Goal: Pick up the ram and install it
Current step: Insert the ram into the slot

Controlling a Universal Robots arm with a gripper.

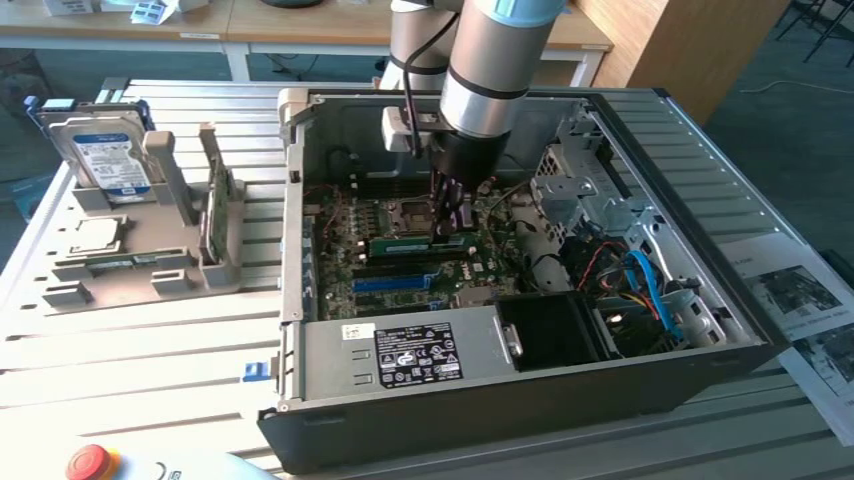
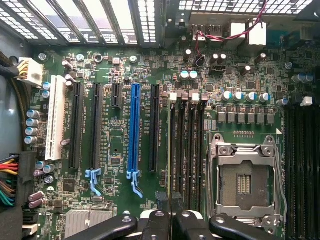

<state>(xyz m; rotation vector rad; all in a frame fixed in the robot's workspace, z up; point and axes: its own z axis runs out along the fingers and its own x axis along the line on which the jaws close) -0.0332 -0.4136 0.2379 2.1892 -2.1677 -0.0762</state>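
The ram [image 1: 416,243] stands on edge at the memory slots [image 2: 192,150] inside the case [image 1: 561,410], its top apparently pinched by the nearly closed gripper [image 1: 450,225], so pickup looks done and seating appears unfinished.

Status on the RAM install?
Gripper jaws shut on the ram, inside the PC case. Ram edge-down along the memory slots; seating unclear. No obstruction seen there.

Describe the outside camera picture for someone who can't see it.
A robot arm reaches into an open computer case, its claw shut at the green ram on the motherboard. A hard drive stands in a grey holder at the exterior view's left.
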